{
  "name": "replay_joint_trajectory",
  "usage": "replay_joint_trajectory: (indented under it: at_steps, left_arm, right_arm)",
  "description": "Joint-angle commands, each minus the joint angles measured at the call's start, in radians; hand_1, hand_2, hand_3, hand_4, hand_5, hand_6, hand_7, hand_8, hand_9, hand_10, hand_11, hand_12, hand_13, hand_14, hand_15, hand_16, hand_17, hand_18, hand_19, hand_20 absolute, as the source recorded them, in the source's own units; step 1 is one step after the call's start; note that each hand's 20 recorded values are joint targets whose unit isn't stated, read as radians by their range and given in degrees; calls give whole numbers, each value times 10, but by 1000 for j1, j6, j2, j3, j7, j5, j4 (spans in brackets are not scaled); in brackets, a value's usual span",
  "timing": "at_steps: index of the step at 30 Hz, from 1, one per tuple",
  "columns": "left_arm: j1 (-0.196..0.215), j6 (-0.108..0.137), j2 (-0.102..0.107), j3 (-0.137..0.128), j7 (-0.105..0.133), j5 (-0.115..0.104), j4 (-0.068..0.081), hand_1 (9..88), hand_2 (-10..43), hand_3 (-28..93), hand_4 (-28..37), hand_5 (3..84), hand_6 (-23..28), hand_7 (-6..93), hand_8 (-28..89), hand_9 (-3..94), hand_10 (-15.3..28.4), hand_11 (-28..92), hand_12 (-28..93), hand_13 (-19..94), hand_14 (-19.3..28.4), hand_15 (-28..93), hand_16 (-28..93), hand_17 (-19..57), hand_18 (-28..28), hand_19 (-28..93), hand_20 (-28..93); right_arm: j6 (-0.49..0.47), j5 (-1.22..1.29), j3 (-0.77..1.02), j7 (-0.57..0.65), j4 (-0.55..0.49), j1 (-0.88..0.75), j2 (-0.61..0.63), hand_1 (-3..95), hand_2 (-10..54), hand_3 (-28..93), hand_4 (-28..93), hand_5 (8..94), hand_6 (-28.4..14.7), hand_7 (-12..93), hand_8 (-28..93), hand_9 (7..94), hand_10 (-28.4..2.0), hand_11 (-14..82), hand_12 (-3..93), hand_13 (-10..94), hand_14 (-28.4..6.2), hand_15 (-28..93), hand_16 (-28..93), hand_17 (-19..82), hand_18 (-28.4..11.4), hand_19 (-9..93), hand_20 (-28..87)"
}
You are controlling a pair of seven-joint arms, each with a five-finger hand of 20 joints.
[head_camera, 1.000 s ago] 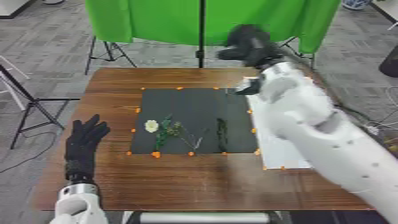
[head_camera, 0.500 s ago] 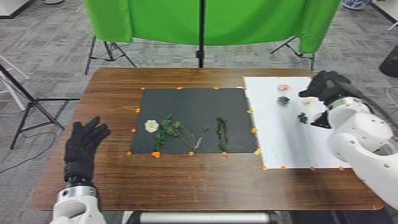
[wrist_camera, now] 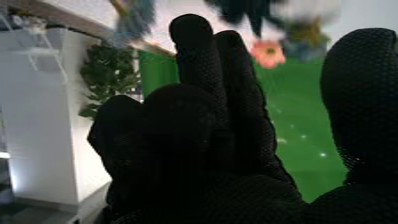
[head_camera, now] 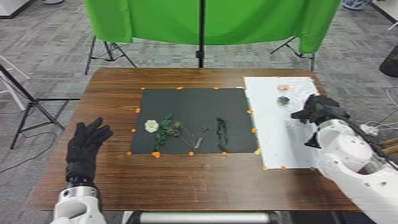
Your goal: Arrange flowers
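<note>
Tabletop: brown wooden table [head_camera: 178, 180], set before a green curtain [head_camera: 142, 20] at 12 o'clock.
Orange markers [head_camera: 155, 154]: along the edges of mat and sheet, probably to fix both flat and define the work areas.
Dark mat [head_camera: 173, 102]: carries the loose stock, apparently laid apart for easy picking. White flower [head_camera: 151, 126] toward 9 o'clock from mat centre, leafy green stem [head_camera: 162, 137] beside it; dark green sprig [head_camera: 222, 135] toward 5 o'clock.
White sheet [head_camera: 277, 135]: adjoins the mat at 3 o'clock; likely the arrangement surface. Pink flower [head_camera: 283, 87] near its 12 o'clock end, blue-grey flower [head_camera: 282, 100] just on the 6 o'clock side of the pink one.
Right hand [head_camera: 320, 110]: over the sheet, toward 2 o'clock from sheet centre; thumb set wide of the fingers, gripping nothing. Position suits placing or adjusting; low contact could displace blooms.
Left hand [head_camera: 86, 137]: at 9 o'clock of the mat, fingers spread, empty, clear of the work area.
</note>
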Motion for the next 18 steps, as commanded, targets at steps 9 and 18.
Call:
replay_joint_trajectory:
  at_steps: [9, 18]
  left_arm:
    - [32, -5, -15, 1, -23, 6, -6, 210, 276, 559, -283, 445, 81, 70, -52, 432, 152, 227, 127, 298, 184, 384, 6, -17, 143, 200, 206]
    - [16, -14, -4, 7, -33, 9, -1, 210, 265, 561, -283, 444, 82, 70, -51, 433, 154, 228, 127, 298, 185, 386, 5, -18, 144, 202, 206]
  right_arm:
    - [263, -118, -127, -38, 13, 103, -6, 601, -95, 574, -152, 816, -11, 190, 104, 916, -92, 138, 417, 902, -30, 647, 352, 672, -121, 932, 647]
    - [366, -107, -323, -111, -75, 438, -64, 600, -95, 581, -154, 816, 1, 198, 102, 917, -89, 132, 435, 900, -23, 646, 364, 670, -119, 932, 659]
